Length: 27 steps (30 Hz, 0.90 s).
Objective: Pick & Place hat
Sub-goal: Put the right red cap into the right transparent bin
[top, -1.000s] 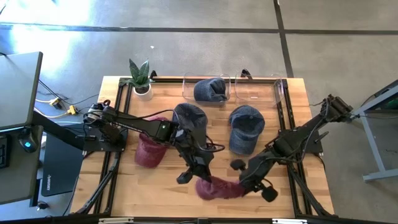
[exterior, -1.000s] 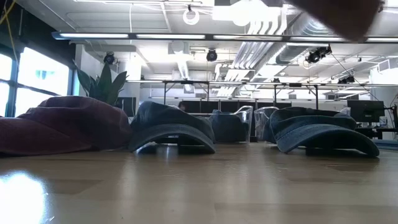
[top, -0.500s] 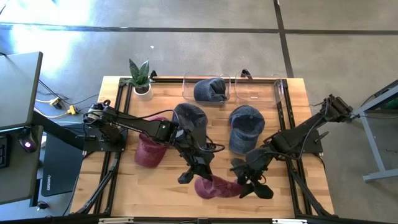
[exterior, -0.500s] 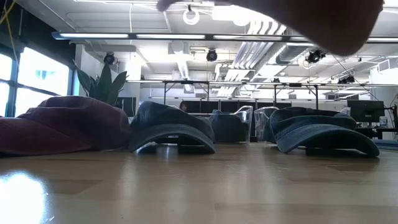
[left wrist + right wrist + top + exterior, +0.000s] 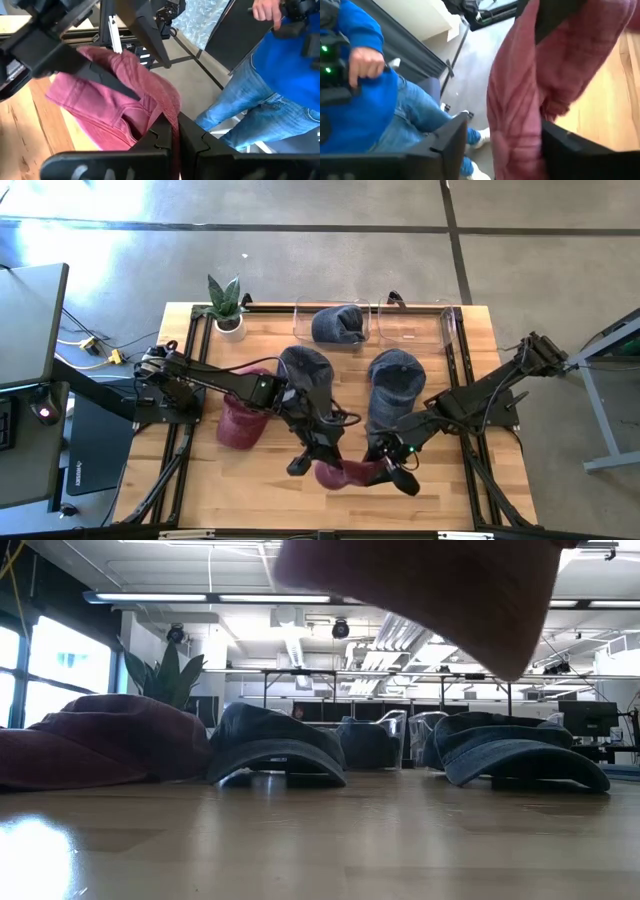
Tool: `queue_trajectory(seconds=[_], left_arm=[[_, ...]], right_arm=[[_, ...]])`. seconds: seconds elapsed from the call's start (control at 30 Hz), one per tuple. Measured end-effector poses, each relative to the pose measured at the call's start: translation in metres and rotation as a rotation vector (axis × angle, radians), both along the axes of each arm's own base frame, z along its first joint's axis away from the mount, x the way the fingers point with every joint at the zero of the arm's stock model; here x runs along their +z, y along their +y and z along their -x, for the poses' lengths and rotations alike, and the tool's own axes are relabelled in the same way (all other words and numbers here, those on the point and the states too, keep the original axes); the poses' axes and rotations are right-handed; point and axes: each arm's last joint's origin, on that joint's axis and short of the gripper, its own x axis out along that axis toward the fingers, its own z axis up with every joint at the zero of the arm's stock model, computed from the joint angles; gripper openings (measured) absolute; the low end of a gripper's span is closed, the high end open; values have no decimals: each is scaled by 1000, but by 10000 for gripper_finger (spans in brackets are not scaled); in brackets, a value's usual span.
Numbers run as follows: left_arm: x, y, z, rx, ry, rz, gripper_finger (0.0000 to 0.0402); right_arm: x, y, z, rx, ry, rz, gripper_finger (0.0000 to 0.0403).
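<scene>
Near the table's [image 5: 200, 490] front edge, the left gripper [image 5: 318, 463] pinches the red hat [image 5: 345, 473] by its soft crown; the right gripper [image 5: 392, 472] stands spread around the hat's other end. The cloth may slip from the left pinch if the arms pull apart; it hangs above the wood.

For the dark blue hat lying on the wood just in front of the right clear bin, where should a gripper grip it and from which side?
Probably the brim of the dark blue hat. In the low view the brim arches up off the table, leaving a gap beneath for one finger. The domed crown looks soft and offers no edge. Come in low from the front edge, the side the brim faces.
</scene>
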Motion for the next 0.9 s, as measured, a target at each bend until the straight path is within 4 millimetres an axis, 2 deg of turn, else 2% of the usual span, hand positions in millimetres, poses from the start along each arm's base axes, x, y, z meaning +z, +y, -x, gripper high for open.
queue_trajectory(seconds=[0.2, 0.23, 0.33, 0.5, 0.67, 0.77, 0.9], left_arm=[[0, 0, 0, 21, 11, 7, 0], [0, 2, -1, 41, 13, 5, 1], [0, 7, -3, 67, 17, 6, 11], [0, 37, -6, 125, 80, 38, 80], [8, 74, 3, 236, 259, 59, 136], [10, 89, 9, 368, 360, 11, 143], [12, 96, 13, 549, 374, -120, 134]], right_arm=[[-2, 4, 3, 12, 26, -5, 25], [-2, 5, 3, 11, 31, -11, 19], [-1, 4, 5, -48, 87, -64, 32], [3, -9, 22, -143, 183, -32, 18], [23, -48, 55, -387, 213, 16, 23], [39, -80, 80, -592, 172, 31, 18], [54, -123, 114, -865, 93, 60, 18]])
